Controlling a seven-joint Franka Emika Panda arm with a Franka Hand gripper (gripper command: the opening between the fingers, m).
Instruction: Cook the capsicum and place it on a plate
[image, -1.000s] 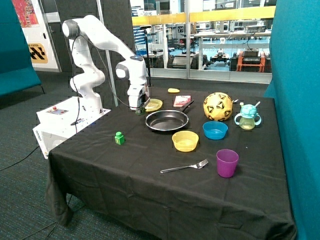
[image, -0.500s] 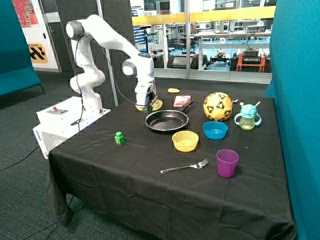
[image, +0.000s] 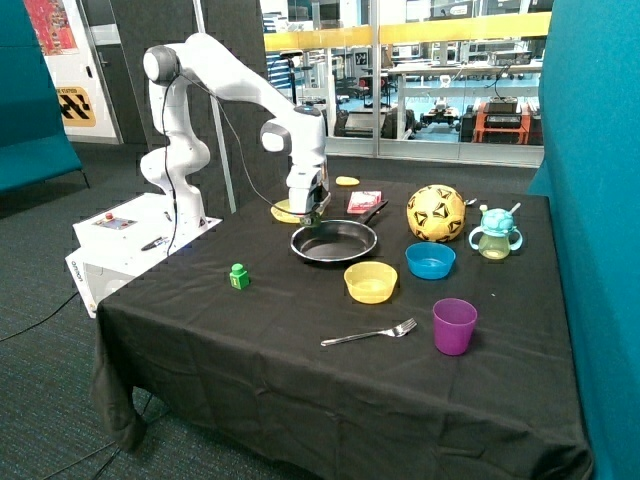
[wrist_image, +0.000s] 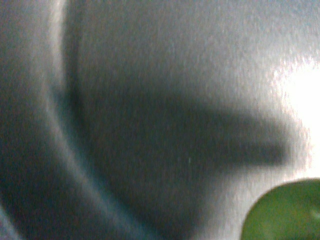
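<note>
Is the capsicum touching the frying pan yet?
Cannot tell. The wrist view shows the capsicum close over the pan's metal, with no clear gap or contact; the outside view hides it under the hand.

The dark green capsicum (wrist_image: 285, 212) hangs at the claw (image: 312, 217); the flat yellow plate (image: 281, 213) lies just beside it.

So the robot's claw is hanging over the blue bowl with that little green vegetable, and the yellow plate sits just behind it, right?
Not quite: the gripper hangs over the edge of the dark frying pan, not the blue bowl, which sits farther along the table. The wrist view shows the pan's metal floor with the capsicum at the gripper. The outside view shows the rest is right: the yellow plate lies just behind it.
</note>
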